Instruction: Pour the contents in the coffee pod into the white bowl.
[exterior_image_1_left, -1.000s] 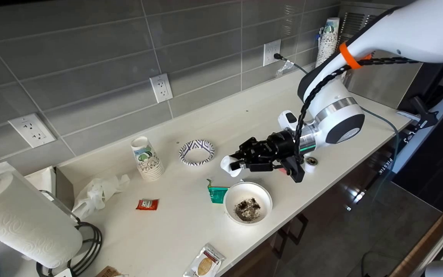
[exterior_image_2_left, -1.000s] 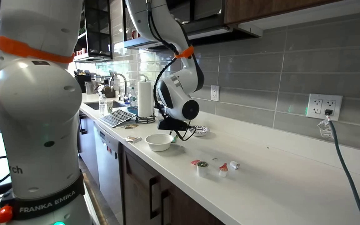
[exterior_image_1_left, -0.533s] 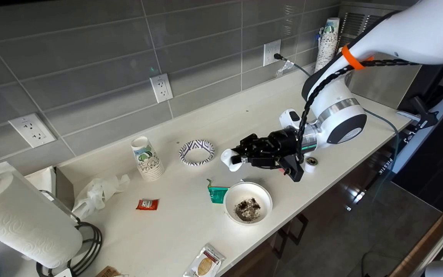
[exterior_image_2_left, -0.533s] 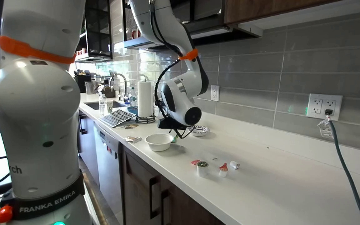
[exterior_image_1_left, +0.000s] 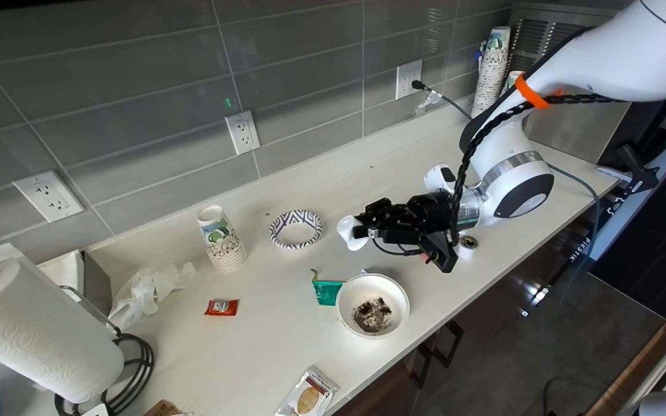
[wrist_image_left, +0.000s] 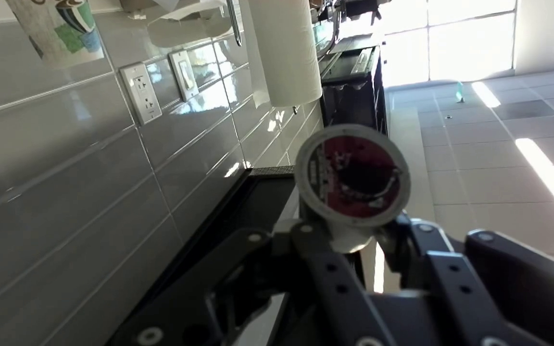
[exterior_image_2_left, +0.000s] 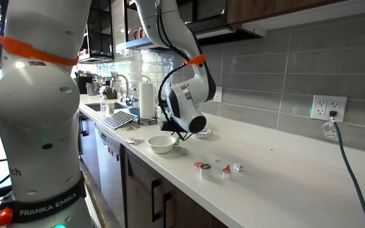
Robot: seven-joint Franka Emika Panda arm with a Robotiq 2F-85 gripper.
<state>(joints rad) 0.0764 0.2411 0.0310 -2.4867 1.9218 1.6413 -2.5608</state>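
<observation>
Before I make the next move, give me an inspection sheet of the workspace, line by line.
Surface: white countertop, with dark specks.
Coffee pod: held; red lid showing a dark opening; how much is left inside cannot be told.
White bowl: on the countertop, dark and pale powder inside.
Clutter: green packet at the bowl's edge; red packet, patterned bowl, cup stack, open white pod, paper towel roll.
Claw: shut on the coffee pod.
Cables: black cable bound to the arm by an orange strap; grey-green cord plugged into a wall outlet.
Surroundings: grey tiled wall; dark cabinets beneath the countertop.
People: nothing seen.
</observation>
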